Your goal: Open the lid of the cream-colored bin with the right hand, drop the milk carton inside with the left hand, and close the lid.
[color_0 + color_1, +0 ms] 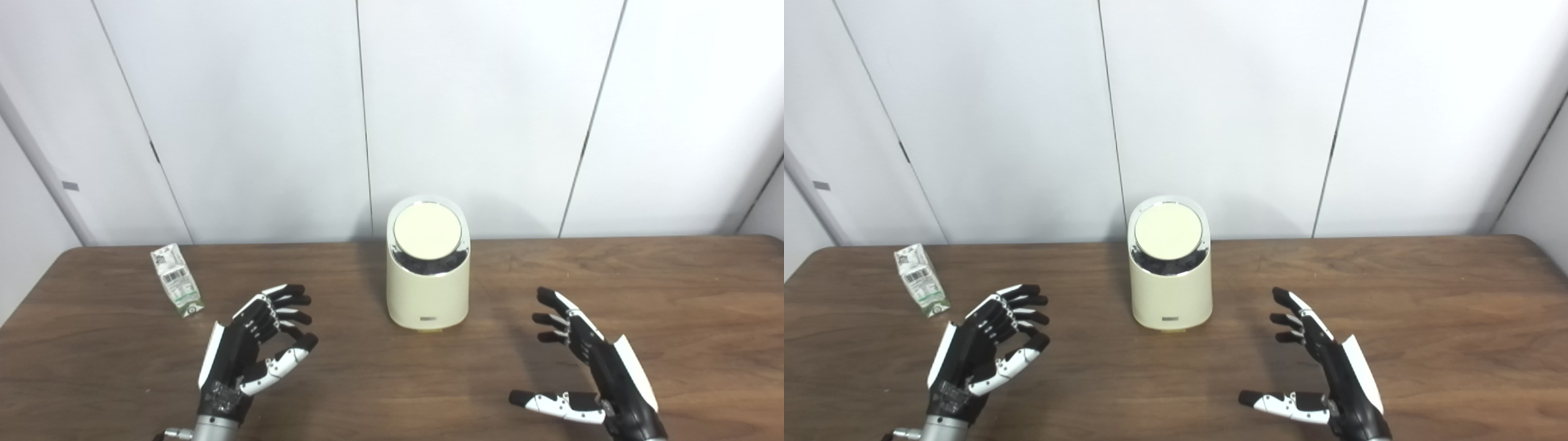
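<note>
While the lid (427, 231) sits shut on the bin (428, 294), both hands hover empty with fingers spread: the right hand (588, 361) right of the bin, suited to reach the lid, the left hand (257, 343) nearer the carton (176, 280), standing well left of the bin on the bench (674, 294).

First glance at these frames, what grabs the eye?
The cream-colored bin stands mid-table with its round lid closed, ringed in shiny chrome. Both black-and-white hands hover open in front: left hand, right hand. A small milk carton sits far left on the wooden table.
</note>
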Controlling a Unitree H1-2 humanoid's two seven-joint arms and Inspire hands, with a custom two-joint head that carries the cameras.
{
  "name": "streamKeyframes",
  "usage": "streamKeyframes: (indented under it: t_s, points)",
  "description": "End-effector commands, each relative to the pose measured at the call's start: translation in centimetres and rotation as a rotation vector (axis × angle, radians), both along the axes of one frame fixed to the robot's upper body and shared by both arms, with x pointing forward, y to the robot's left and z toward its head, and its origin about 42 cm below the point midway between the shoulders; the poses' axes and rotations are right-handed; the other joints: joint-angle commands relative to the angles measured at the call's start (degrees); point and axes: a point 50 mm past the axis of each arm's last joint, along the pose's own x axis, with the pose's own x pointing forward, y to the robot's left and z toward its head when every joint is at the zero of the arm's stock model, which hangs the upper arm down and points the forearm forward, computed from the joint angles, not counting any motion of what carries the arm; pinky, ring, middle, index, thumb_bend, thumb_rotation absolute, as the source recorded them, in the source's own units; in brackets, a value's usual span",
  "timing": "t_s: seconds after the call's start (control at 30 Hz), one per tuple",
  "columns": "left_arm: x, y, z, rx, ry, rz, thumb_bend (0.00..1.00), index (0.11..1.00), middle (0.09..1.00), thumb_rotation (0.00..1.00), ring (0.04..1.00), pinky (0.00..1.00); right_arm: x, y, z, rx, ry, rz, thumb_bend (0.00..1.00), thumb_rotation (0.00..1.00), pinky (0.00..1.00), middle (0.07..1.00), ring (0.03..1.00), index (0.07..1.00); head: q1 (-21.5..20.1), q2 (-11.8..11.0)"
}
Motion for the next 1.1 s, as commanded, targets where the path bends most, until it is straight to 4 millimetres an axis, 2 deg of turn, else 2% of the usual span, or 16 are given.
streamKeyframes:
  t_s: [0.0, 0.4, 0.53, 0.67, 0.8, 0.93, 1.07]
  points:
    - [-0.5, -0.3, -1.2, -0.023, 0.018, -0.002, 0.61, 0.741, 0.690, 0.12, 0.594, 0.46, 0.4, 0.4, 1.7, 0.006, -0.088, 0.010, 0.70, 0.11, 0.71, 0.899, 0.810, 0.878, -0.1, 0.0]
    - [-0.4, -0.3, -1.2, -0.030, 0.019, -0.004, 0.61, 0.738, 0.688, 0.11, 0.591, 0.46, 0.4, 0.3, 1.6, -0.022, -0.089, 0.005, 0.69, 0.09, 0.71, 0.902, 0.812, 0.877, -0.2, 0.1]
    - [-0.1, -0.5, -1.5, -0.030, 0.022, -0.008, 0.62, 0.739, 0.689, 0.13, 0.591, 0.46, 0.8, 0.1, 1.4, -0.011, -0.086, 0.007, 0.69, 0.08, 0.72, 0.901, 0.814, 0.879, -0.1, -0.5]
    - [0.4, -0.7, -1.7, -0.027, 0.029, -0.016, 0.62, 0.745, 0.692, 0.13, 0.592, 0.46, 1.6, 0.4, 1.7, -0.001, -0.087, 0.012, 0.70, 0.12, 0.70, 0.898, 0.805, 0.879, -0.5, -1.1]
    - [0.9, -0.9, -1.9, -0.034, 0.030, -0.017, 0.62, 0.739, 0.693, 0.13, 0.593, 0.46, 2.7, 0.5, 2.9, -0.023, -0.104, 0.015, 0.72, 0.16, 0.70, 0.898, 0.816, 0.886, -0.6, -1.8]
    - [1.2, -1.0, -1.9, -0.035, 0.029, -0.019, 0.63, 0.737, 0.693, 0.15, 0.596, 0.46, 4.4, 0.5, 4.6, -0.035, -0.134, 0.033, 0.72, 0.15, 0.71, 0.908, 0.828, 0.898, -1.1, -2.2]
    - [1.4, -1.0, -2.1, -0.034, 0.035, -0.030, 0.62, 0.741, 0.696, 0.14, 0.606, 0.47, 6.1, 0.7, 6.5, -0.067, -0.146, 0.002, 0.72, 0.30, 0.72, 0.899, 0.814, 0.903, -1.4, -2.4]
